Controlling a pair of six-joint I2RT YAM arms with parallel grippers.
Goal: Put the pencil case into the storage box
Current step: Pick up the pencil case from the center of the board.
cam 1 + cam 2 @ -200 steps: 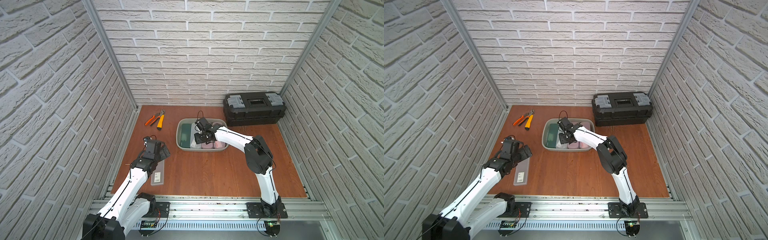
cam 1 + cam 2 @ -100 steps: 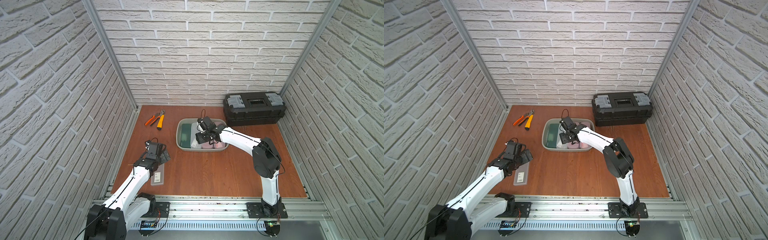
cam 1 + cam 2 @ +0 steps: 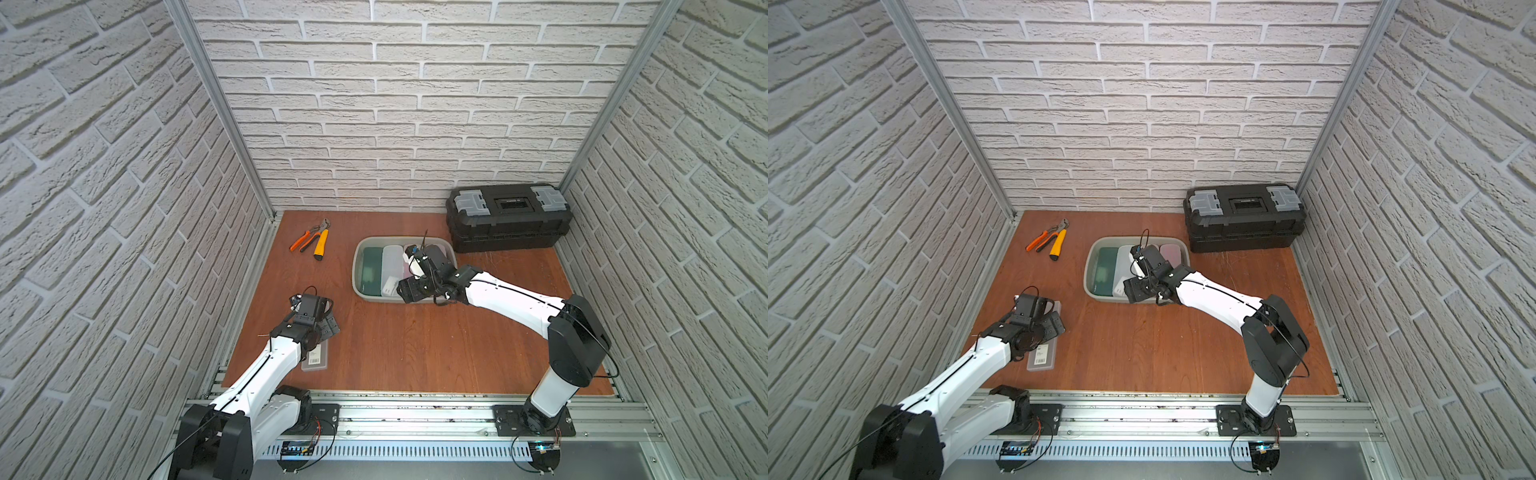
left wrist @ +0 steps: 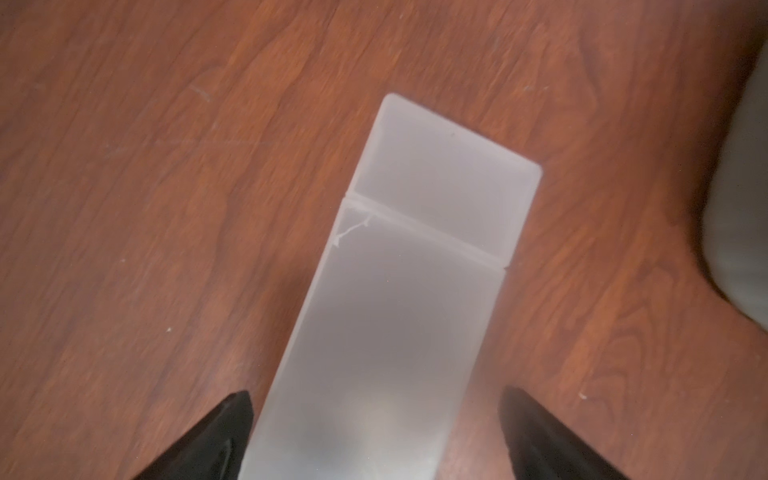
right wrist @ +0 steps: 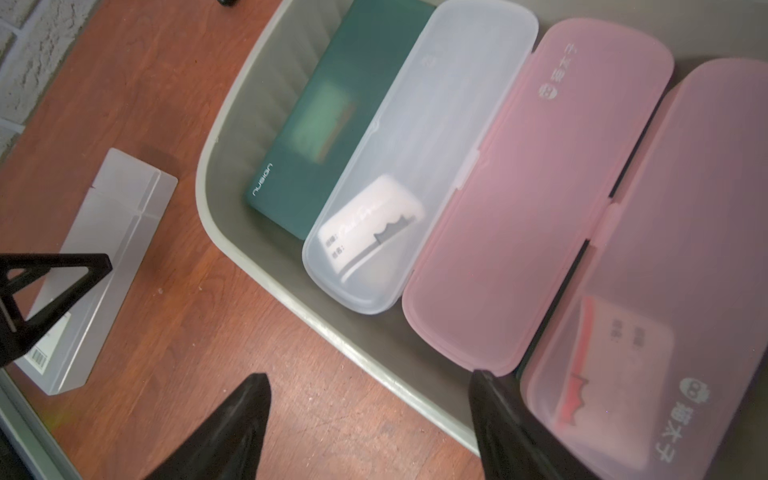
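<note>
- Since a second ago the right gripper (image 5: 370,376) has let go and drawn back to the near rim of the storage box (image 5: 270,95). Its fingers now stand apart with nothing between them.
- The left gripper (image 4: 374,397) has eased down over the frosted pencil case (image 4: 415,291), with its fingers spread to either side and not yet closed on it.
- Done, by the look of it: four cases lie flat, side by side, in the box. They are a dark green case (image 5: 332,124), a clear case (image 5: 415,166) with a white card inside, a pink case (image 5: 540,187) and a second pink case (image 5: 665,270).
- Left to do: the frosted pencil case lies on the table (image 3: 415,353), well apart from the box. It has yet to be gripped, lifted and carried over.
- Little bare floor shows in the box, so the fit looks tight.
- The black toolbox (image 3: 507,220) stands shut and its contents are hidden.
</note>
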